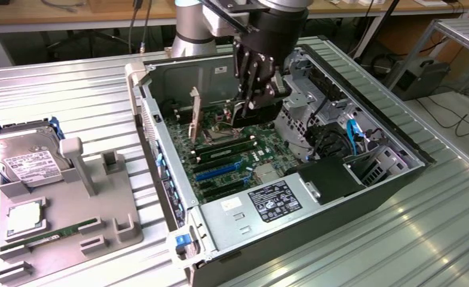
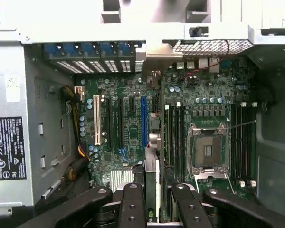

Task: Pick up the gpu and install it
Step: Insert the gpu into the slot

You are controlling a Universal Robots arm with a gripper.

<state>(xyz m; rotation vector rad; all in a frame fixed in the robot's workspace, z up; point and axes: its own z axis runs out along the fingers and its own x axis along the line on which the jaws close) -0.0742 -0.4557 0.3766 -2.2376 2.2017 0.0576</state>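
The end effector (image 2: 153, 174) is closed upon the gpu (image 2: 151, 190), with one finger on each side of the card; in the exterior view the gpu is inside the open computer case (image 1: 278, 258), above the motherboard (image 1: 260, 156), and its silver bracket (image 1: 194, 113) stands upright towards the slotted wall of the case; the card is on its edge, it seems not seated in a slot, and from the wrist view I cannot tell if its lower edge touches the blue slot (image 2: 144, 121) or any other one. As I judge, this card is rather light but long, stiff along its length and a little flexible across its face; the smooth fan cover may slip if the pressure is weak, and the fan, the small components and the edge contacts are fragile; therefore the good place to hold is the firm body near the middle, both faces pressed evenly, with contacts and fan blades left free; the thin bracket could bend if it carries the load.
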